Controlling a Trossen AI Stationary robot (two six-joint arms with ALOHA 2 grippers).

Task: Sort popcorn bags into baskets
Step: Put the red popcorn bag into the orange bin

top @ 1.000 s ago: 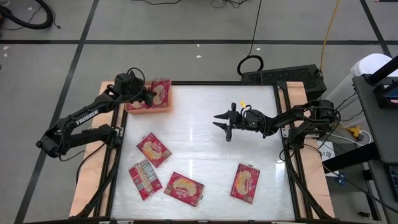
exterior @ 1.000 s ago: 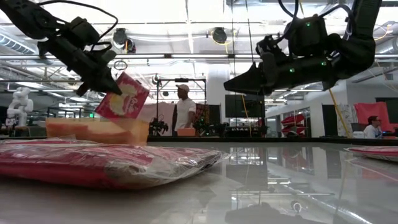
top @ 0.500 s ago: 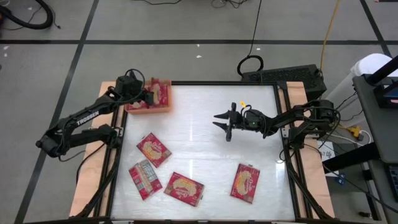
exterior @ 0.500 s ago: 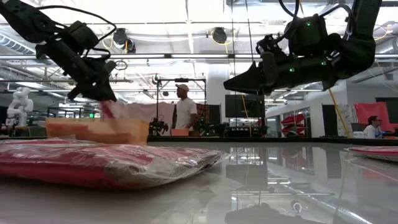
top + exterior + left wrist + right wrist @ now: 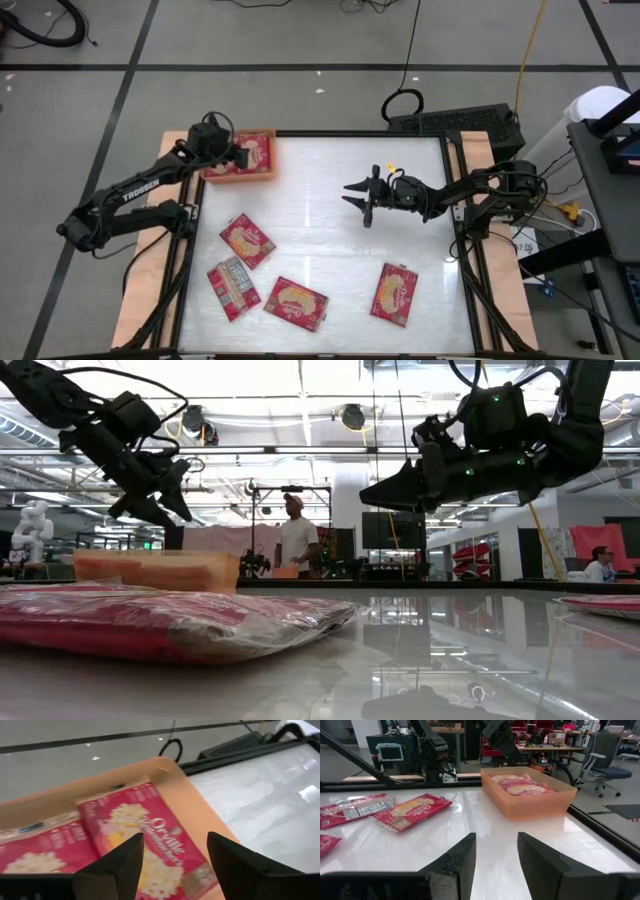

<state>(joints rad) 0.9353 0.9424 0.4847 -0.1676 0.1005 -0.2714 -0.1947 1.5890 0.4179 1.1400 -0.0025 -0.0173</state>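
Your left gripper hangs just above the orange basket, fingers spread, empty; popcorn bag lies flat inside, directly beneath. Right gripper waits mid-table, parted, empty.

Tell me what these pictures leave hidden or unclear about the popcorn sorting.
- How many bags lie in the orange basket: the high view has the left pincer over it; the left wrist view cuts it off.
- Basket contents in the low view: its wall hides them.
- Print on the four loose bags, high view: too small.
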